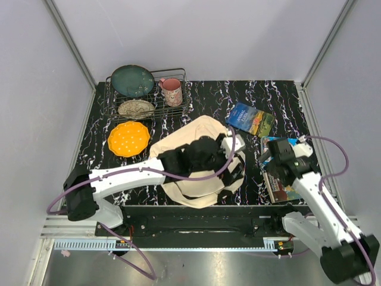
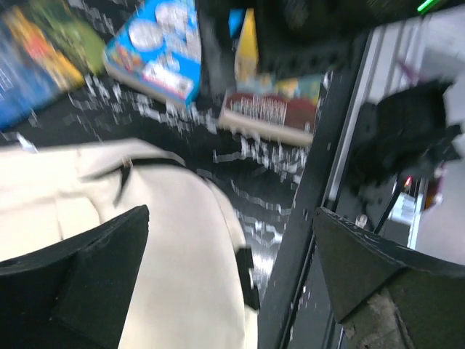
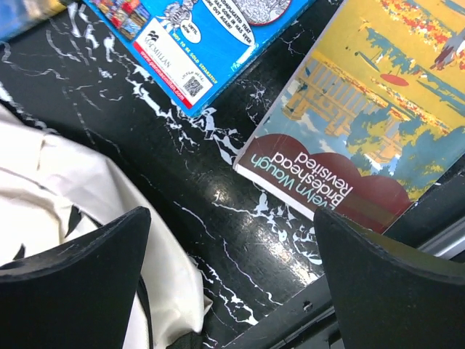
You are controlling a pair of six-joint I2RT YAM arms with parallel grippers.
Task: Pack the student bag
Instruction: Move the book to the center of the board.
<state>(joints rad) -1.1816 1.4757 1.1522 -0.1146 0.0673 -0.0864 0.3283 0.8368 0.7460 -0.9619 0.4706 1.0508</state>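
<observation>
The cream canvas student bag (image 1: 196, 156) lies at the table's front centre, with black buckles and straps. My left gripper (image 1: 233, 150) reaches across it to its right edge and is open and empty; its wrist view shows the bag (image 2: 145, 240) between and below the jaws. My right gripper (image 1: 269, 159) is open and empty, low over bare table between the bag (image 3: 65, 189) and the books. A yellow and maroon "Brideshead Revisited" book (image 3: 363, 138) lies by its right finger, a blue cartoon book (image 3: 211, 36) beyond. A third blue book (image 1: 250, 118) lies farther back.
A wire dish rack (image 1: 178, 110) at the back left holds a dark teal plate (image 1: 132, 80), a pink mug (image 1: 172, 92) and a patterned dish (image 1: 136, 108). An orange plate (image 1: 128, 138) lies in front of it. The table's front rail (image 3: 341, 313) runs in front of my right gripper.
</observation>
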